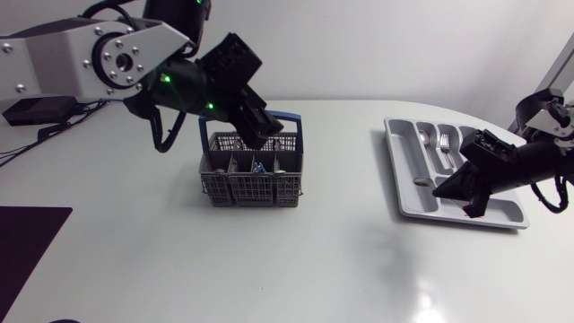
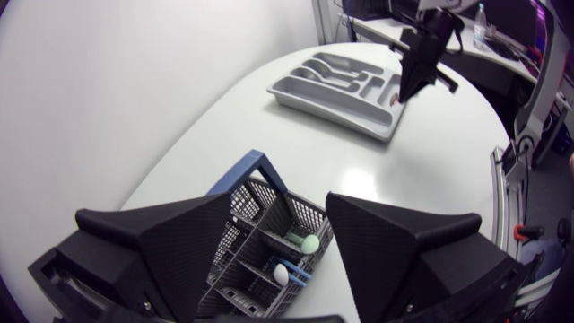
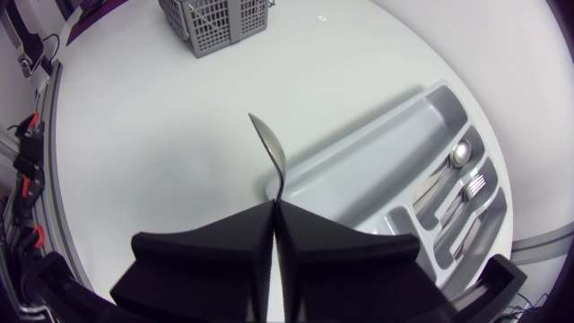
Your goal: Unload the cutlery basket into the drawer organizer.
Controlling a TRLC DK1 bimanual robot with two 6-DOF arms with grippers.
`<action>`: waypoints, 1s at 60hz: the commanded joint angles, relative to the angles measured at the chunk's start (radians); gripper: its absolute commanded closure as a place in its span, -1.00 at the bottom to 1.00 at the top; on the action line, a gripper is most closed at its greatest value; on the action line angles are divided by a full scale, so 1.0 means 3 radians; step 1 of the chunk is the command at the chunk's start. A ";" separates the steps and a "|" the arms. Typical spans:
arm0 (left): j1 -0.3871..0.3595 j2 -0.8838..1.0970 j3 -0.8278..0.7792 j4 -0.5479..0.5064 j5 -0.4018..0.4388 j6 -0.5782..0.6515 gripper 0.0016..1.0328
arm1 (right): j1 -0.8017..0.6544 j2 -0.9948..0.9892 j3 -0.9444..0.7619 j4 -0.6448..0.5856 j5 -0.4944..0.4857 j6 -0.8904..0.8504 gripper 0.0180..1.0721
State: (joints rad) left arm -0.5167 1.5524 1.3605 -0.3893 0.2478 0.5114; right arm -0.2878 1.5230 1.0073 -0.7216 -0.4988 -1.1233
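Observation:
The grey cutlery basket (image 1: 254, 178) with a blue handle stands left of the table's middle. My left gripper (image 1: 260, 135) hovers just above it, open, with the basket (image 2: 269, 238) showing between its fingers (image 2: 170, 238). A green-tipped handle (image 2: 309, 243) and a white-tipped one (image 2: 281, 274) stick up inside. The grey drawer organizer (image 1: 408, 193) lies at the right. My right gripper (image 1: 456, 199) is over its near end, shut on a metal utensil (image 3: 272, 154) that points out ahead of the fingers above the organizer's (image 3: 377, 166) long end compartment.
A spoon (image 3: 459, 153) and a fork (image 3: 475, 185) lie in the organizer's narrower compartments. A black mat (image 1: 27, 238) covers the table's front left corner. The basket (image 3: 215, 22) is far ahead of the right gripper across bare white table.

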 commanded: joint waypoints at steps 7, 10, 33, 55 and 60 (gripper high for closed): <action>-0.0164 0.0164 -0.0143 -0.0129 -0.0120 0.0591 -0.45 | -0.0442 0.0471 0.0355 -0.0203 0.0016 -0.0899 0.89; -0.0205 0.0194 -0.0199 -0.0129 -0.0177 0.0734 -0.45 | -0.0534 0.0584 0.0436 -0.0223 0.0062 -0.1032 0.89; -0.0246 0.0383 -0.0352 -0.0027 -0.0442 0.1369 -0.45 | -0.0897 0.1197 0.0779 -0.0100 0.0476 -0.1640 0.88; -0.0236 0.0496 -0.0531 0.0336 -0.0601 0.1588 -0.44 | -0.0886 0.1223 0.0416 0.0570 0.0635 -0.1563 -0.03; -0.0236 0.0542 -0.0531 0.0423 -0.0626 0.1599 -0.43 | -0.0886 0.1110 0.0375 0.0570 0.0584 -0.1471 -0.27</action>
State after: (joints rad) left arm -0.5911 1.6855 1.2308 -0.2787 0.0689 0.9550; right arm -0.5518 1.8854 1.1492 -0.5529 -0.3134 -1.5780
